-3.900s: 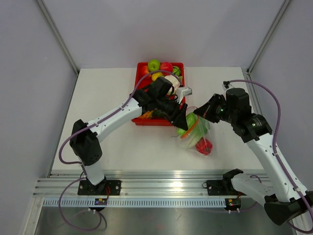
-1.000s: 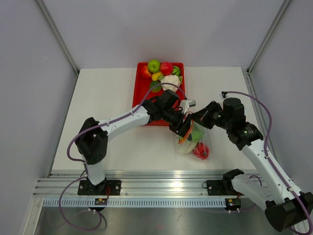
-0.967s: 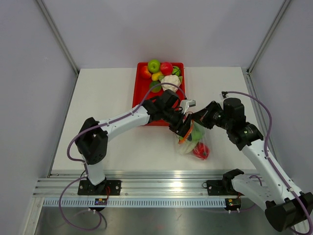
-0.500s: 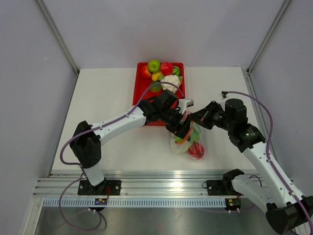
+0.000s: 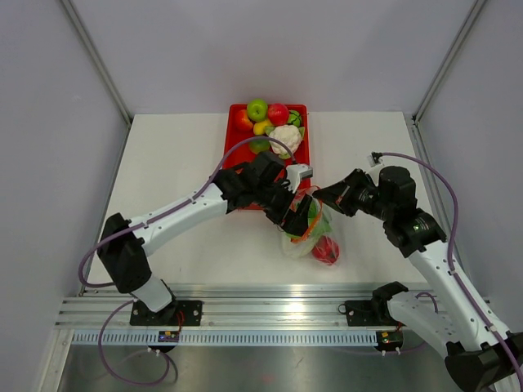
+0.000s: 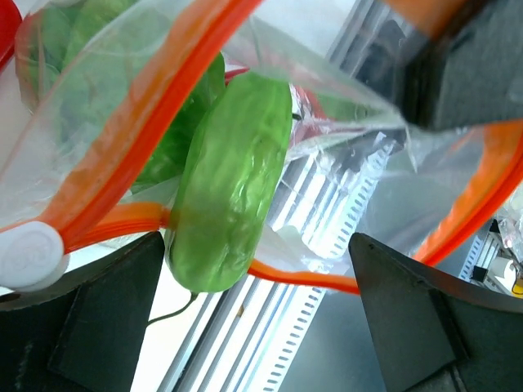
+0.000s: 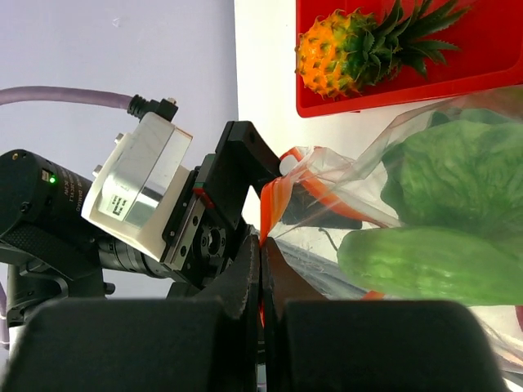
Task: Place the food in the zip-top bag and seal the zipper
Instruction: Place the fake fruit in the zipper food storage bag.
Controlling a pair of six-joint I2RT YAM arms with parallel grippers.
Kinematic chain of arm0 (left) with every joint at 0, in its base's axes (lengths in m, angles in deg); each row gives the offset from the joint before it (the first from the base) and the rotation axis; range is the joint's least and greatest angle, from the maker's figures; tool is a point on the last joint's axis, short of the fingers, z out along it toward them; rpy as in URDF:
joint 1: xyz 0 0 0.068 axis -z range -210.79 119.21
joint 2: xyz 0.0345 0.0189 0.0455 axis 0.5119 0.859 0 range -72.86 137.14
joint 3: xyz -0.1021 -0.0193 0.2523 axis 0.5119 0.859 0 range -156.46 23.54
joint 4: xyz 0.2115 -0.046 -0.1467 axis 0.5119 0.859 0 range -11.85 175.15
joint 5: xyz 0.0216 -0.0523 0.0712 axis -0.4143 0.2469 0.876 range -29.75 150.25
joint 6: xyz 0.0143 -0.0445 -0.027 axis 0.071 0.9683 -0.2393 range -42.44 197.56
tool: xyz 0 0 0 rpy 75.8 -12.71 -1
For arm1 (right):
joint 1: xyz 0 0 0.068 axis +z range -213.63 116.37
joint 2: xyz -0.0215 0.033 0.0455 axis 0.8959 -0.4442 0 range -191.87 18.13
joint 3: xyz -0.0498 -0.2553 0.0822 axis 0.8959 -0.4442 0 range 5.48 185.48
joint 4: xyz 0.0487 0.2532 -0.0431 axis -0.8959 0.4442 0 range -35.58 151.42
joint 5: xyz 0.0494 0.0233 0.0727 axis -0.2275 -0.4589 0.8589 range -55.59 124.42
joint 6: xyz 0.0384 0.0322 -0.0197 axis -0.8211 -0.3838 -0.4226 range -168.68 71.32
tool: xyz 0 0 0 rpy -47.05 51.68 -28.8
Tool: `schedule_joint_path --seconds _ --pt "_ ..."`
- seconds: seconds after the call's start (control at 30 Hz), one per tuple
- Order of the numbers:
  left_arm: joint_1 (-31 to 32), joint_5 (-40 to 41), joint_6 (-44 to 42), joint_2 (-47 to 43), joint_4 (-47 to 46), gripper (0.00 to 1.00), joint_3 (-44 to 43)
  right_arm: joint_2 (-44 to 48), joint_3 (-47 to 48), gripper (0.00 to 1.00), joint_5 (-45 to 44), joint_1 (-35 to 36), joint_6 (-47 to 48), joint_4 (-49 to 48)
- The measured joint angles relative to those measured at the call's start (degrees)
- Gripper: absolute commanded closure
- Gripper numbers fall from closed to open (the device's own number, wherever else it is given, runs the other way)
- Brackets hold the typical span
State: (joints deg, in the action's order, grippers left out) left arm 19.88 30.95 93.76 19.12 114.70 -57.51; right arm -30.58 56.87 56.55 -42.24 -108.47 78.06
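The zip-top bag [image 5: 304, 238] hangs mouth-up between the two claws. The green cucumber [image 6: 233, 184] sits just inside the mouth, directly ahead of the left claw [image 6: 255, 245]. The lettuce [image 7: 458, 175] lies just past the cucumber, and the red tomato [image 5: 325, 250] is lowest in the bag, under both claws.

The orange-red zipper [image 6: 135, 143] gapes open, looping around the cucumber. The left claw is spread wide, one finger on each side of the cucumber, and it grips nothing. Whether the near end of the cucumber brushes one finger I cannot tell.

The right claw [image 7: 260, 245] has its fingers pressed tight together on the zipper at the bag's rim, holding that edge up.

Beyond the left claw the red tray [image 5: 230, 145] stands on the bench [image 5: 180, 163]. It carries a white cauliflower [image 5: 285, 137] and a pineapple [image 7: 359, 49].
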Motion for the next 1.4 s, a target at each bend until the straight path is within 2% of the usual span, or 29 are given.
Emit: schedule_joint_path --seconds 0.2,0.47,0.73,0.83,0.87,0.93,0.97,1.07,1.1,1.2,1.3,1.4 --pt "0.02 1.11 -0.09 -2.38 0.15 0.02 1.46 0.37 0.00 1.00 -0.02 0.00 -0.07 -0.02" --pt "0.00 4.33 0.11 -6.71 0.11 0.15 2.38 0.68 0.00 1.00 0.00 0.00 -0.07 -0.04" --pt "-0.68 8.26 2.12 -11.08 -0.24 0.38 6.67 0.83 0.00 1.00 -0.02 0.00 -0.07 -0.04" --pt "-1.60 9.20 3.67 -13.60 -0.35 0.52 9.49 0.96 0.00 1.00 -0.02 0.00 -0.07 -0.04" --pt "-2.05 9.60 4.17 -14.56 -0.31 0.61 10.45 1.01 0.00 1.00 -0.02 0.00 -0.07 -0.04" --pt "-3.02 10.21 5.38 -16.41 -0.72 0.72 12.31 1.07 0.00 1.00 -0.02 0.00 -0.07 -0.04" --pt "-3.82 10.51 6.08 -17.59 -1.38 0.75 13.64 1.09 0.00 1.00 -0.02 0.00 -0.07 -0.04" --pt "-5.84 10.62 7.58 -19.93 -2.95 0.68 16.83 1.07 0.00 1.00 0.00 0.00 -0.07 -0.04" --pt "-6.71 10.34 8.11 -20.59 -3.74 0.52 18.01 1.07 0.00 1.00 0.00 0.00 -0.07 -0.04" --pt "-9.33 8.94 10.45 -21.31 -6.99 0.36 21.35 1.07 0.00 1.00 0.00 0.00 -0.07 -0.04" --pt "-11.15 6.78 13.57 -21.09 -10.84 0.36 24.17 1.07 0.00 1.00 0.00 0.00 -0.07 -0.04" --pt "-11.39 4.02 17.18 -20.13 -16.11 0.42 26.29 1.07 0.00 1.00 0.00 0.00 -0.07 -0.04"
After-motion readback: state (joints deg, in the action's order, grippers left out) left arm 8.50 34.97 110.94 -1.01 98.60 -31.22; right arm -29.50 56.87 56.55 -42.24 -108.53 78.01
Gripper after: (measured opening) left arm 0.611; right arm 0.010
